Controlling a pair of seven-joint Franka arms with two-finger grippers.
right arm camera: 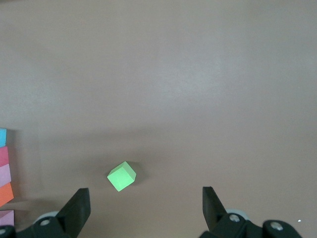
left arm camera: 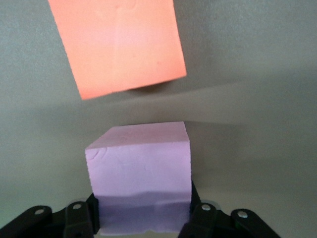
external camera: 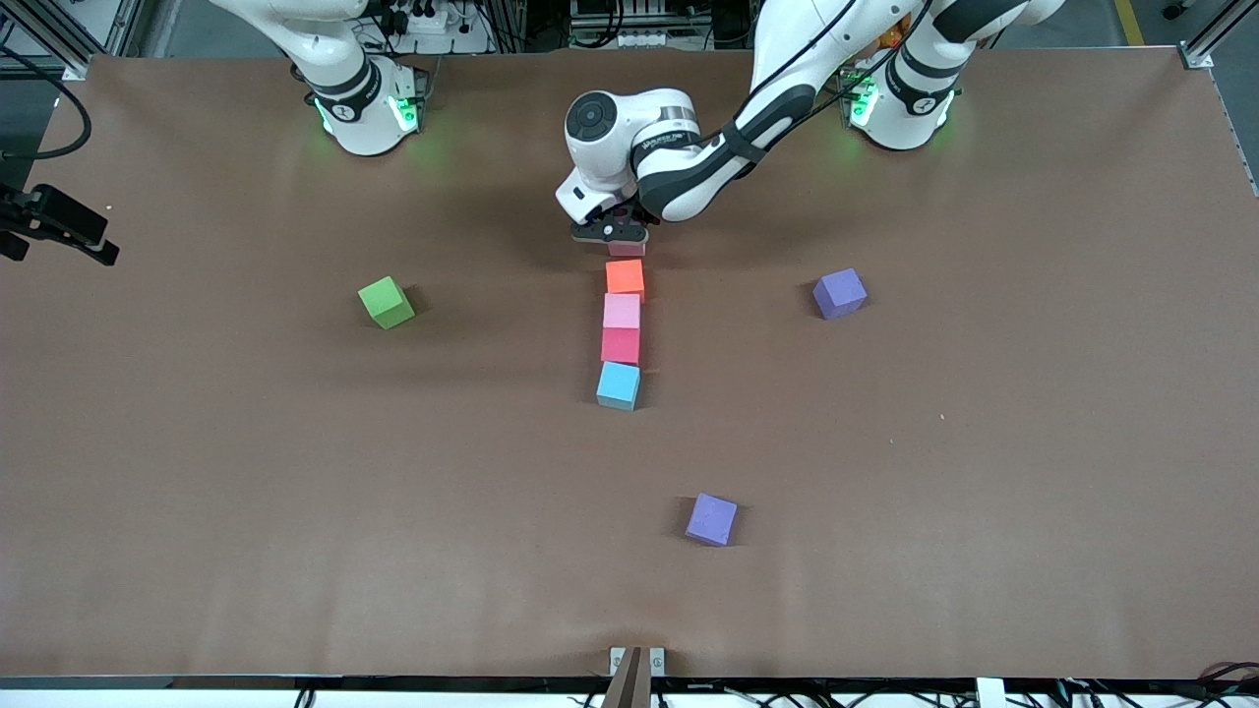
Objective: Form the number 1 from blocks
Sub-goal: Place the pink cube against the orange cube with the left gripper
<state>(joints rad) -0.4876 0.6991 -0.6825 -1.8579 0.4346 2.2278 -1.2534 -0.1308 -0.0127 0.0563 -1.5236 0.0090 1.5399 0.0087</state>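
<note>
Fingers [left arm camera: 79,218] of the left gripper [external camera: 614,233] are seen closed against the two sides of a light pink block [left arm camera: 140,176], which is held low at the table [external camera: 984,442], at the end of the line of blocks farthest from the front camera. Whether that block rests on the surface cannot be told. A small gap is shown between it and the orange block [external camera: 625,277].

Right gripper [right arm camera: 144,210] is held high above the table toward the right arm's end, its fingers spread wide and nothing between them; that arm is waiting.

Five task blocks are counted: two light pink, one orange, one red, one light blue. Four are set in a line running toward the front camera: the orange block, then the second light pink block [external camera: 622,311], then the red block [external camera: 621,345], then the light blue block [external camera: 619,384]. The middle pair is touching; the light blue block is turned slightly out of line.

Three other cubes are counted. One green cube [external camera: 386,301] lies toward the right arm's end. One purple cube [external camera: 839,293] lies toward the left arm's end, and a second purple cube [external camera: 712,518] lies nearest the front camera.

All cubes are of equal size, matte and foam-like, with square edges. The table is covered in plain brown sheet.
</note>
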